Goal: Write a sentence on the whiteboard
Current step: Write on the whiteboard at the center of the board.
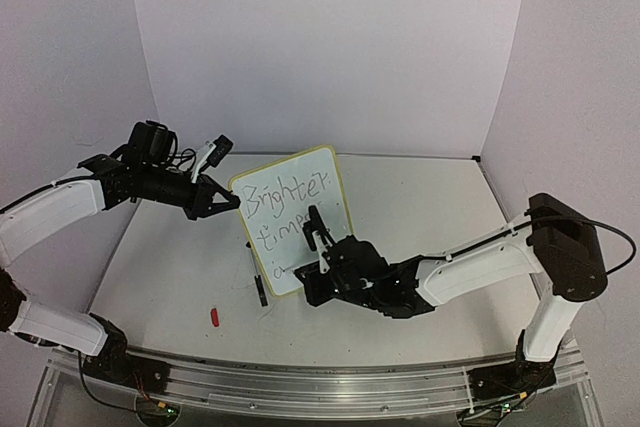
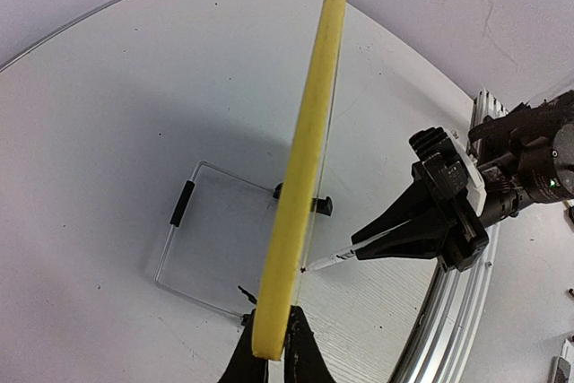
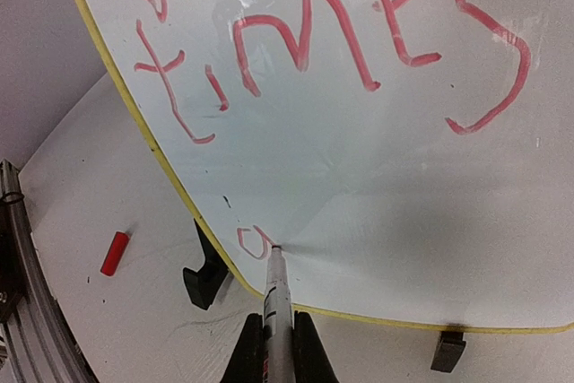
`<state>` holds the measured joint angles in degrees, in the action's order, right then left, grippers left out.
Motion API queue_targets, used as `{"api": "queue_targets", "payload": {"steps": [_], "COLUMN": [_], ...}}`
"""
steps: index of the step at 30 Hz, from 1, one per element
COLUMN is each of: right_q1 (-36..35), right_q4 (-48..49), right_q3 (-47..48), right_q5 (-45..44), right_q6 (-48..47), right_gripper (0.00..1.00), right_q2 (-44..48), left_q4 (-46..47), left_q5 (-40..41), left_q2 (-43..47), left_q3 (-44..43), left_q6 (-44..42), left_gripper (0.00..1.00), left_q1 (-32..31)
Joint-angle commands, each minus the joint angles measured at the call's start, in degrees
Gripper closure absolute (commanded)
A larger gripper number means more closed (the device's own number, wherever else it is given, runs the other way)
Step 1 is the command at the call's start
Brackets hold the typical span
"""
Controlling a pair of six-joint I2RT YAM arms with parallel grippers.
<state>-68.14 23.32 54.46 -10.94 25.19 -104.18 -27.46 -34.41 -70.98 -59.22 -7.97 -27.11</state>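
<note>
From above, the whiteboard stands between the arms. The left gripper is closed on its left rim, and the right gripper, just in front of the face, is clamped on a marker. The sentence looks dark here, and its lowest mark is too small to read. The left wrist view shows only the yellow rim edge-on, pinched between its fingers, with the written face turned out of sight. The right wrist view alone shows the strokes as red: "times" above the gripper, cropped at the top, and a small loop at the marker tip. A red cap lies off to its left.
</note>
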Motion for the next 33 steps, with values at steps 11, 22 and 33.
{"api": "queue_targets", "payload": {"steps": [11, 22, 33], "right_q1": [0.4, 0.4, 0.4], "right_q4": [-1.2, 4.6, 5.1], "right_q3": [-0.3, -5.4, -1.6], "right_q5": [-3.6, -0.8, 0.9], "right_q6": [1.1, -1.4, -3.0], "right_gripper": [1.00, 1.00, 1.00], "right_q2": [-1.3, 7.0, 5.7], "left_q4": [-3.3, -3.4, -3.4], "left_q5": [4.9, 5.3, 5.2], "left_q2": [0.0, 0.3, 0.6], "left_q3": [1.1, 1.2, 1.2], "left_q6": [-3.0, -2.9, -2.9], "left_gripper": [1.00, 1.00, 1.00], "left_q1": [-0.2, -0.2, -0.2]}}
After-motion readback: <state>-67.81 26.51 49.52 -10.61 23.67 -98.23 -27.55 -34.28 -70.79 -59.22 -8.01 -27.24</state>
